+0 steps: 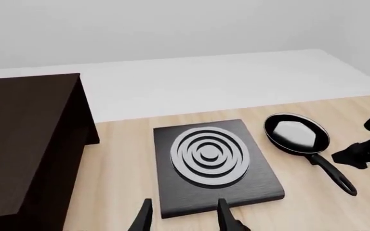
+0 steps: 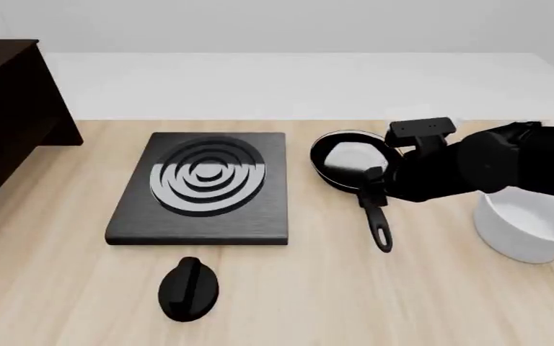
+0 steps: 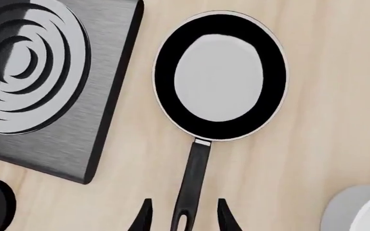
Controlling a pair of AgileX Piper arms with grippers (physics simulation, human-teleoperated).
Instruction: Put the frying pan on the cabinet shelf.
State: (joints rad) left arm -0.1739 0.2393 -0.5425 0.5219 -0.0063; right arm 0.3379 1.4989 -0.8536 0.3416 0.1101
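Left wrist view: the left gripper point(image 1: 183, 215) is spread open above the black square plate point(image 1: 215, 163); the dark cabinet point(image 1: 25, 139) stands at nine o'clock of it, the frying pan point(image 1: 297, 136) at three o'clock.

Front view: the pan lies on the wooden table point(image 2: 354, 303), the white bowl point(image 2: 530, 227) at its four o'clock.

Right wrist view: the right gripper point(image 3: 183, 215) straddles the pan's handle point(image 3: 192, 183), fingers parted, not touching.

Glossy black frying pan point(image 3: 220, 77), pale wood-grain table point(image 2: 374, 303), brushed dark plate point(image 2: 205, 187)
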